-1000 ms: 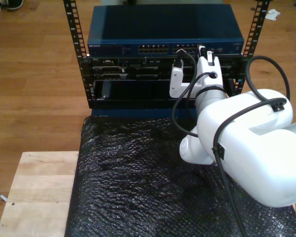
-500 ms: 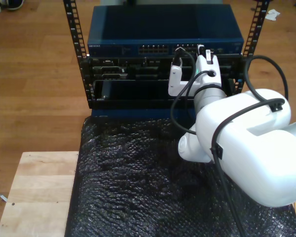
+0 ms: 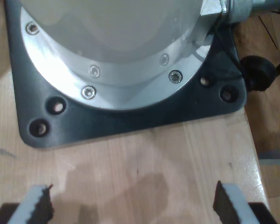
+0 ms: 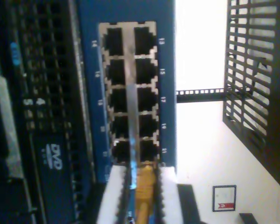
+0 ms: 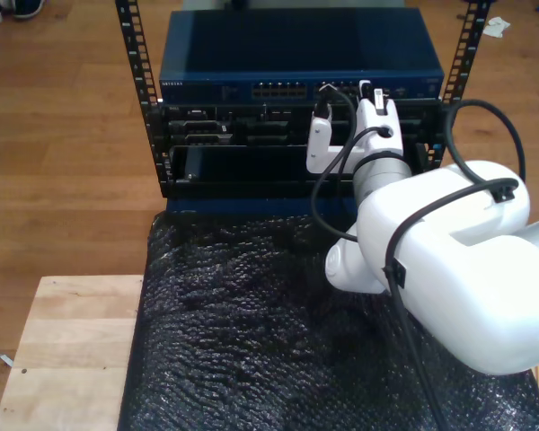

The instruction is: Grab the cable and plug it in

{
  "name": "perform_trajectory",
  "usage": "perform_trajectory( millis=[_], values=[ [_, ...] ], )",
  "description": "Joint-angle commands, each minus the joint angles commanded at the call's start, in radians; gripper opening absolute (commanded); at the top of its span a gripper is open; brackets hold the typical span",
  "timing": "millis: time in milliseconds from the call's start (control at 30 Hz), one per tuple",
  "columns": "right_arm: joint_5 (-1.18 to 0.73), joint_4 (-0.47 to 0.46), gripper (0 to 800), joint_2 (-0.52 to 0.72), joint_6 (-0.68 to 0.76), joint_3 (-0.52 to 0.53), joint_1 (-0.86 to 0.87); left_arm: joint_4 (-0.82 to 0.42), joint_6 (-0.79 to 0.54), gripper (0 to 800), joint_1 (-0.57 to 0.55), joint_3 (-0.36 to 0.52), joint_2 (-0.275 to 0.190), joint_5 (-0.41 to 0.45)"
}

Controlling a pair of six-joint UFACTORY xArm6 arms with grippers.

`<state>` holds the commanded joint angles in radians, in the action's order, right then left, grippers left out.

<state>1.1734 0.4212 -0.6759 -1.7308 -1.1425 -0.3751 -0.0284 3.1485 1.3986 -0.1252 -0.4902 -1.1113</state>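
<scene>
The blue switch point(image 5: 301, 72) is sitting in the rack point(image 5: 144, 108) beyond the black mat point(image 5: 251, 332). My second end effector point(image 4: 142, 200) is clamping the cable point(image 4: 144, 191) between its pads, plug tip just at the port block point(image 4: 130, 88). My first end effector point(image 3: 133, 205) is hanging wide open, holding nothing, above the wooden counter point(image 3: 144, 158).

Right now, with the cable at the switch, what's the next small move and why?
Probably ease my second gripper straight toward the switch. It is shut on the cable, whose tip sits at the edge of the port block, lined up with the nearest ports but apparently not yet seated.
</scene>
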Motion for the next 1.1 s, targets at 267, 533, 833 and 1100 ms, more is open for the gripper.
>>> perform_trajectory(
  millis=[267, 533, 833, 1100],
  values=[
    [-0.002, 0.0, 342, 0.081, 0.002, 0.089, -0.029, 0.0, 0.0, 800, 0.0, 0.0, 0.0, 0.0],
    [-0.084, 0.0, 374, 0.233, 0.002, 0.25, -0.031, 0.0, -0.002, 800, 0.0, 0.0, 0.0, 0.0],
    [-0.287, -0.005, 418, 0.391, -0.003, 0.319, 0.023, 0.0, -0.002, 800, 0.0, 0.0, 0.0, 0.0],
    [-0.6, -0.044, 571, 0.569, -0.058, 0.394, 0.143, 0.0, 0.0, 800, 0.0, 0.0, 0.0, 0.0]
  ],
)
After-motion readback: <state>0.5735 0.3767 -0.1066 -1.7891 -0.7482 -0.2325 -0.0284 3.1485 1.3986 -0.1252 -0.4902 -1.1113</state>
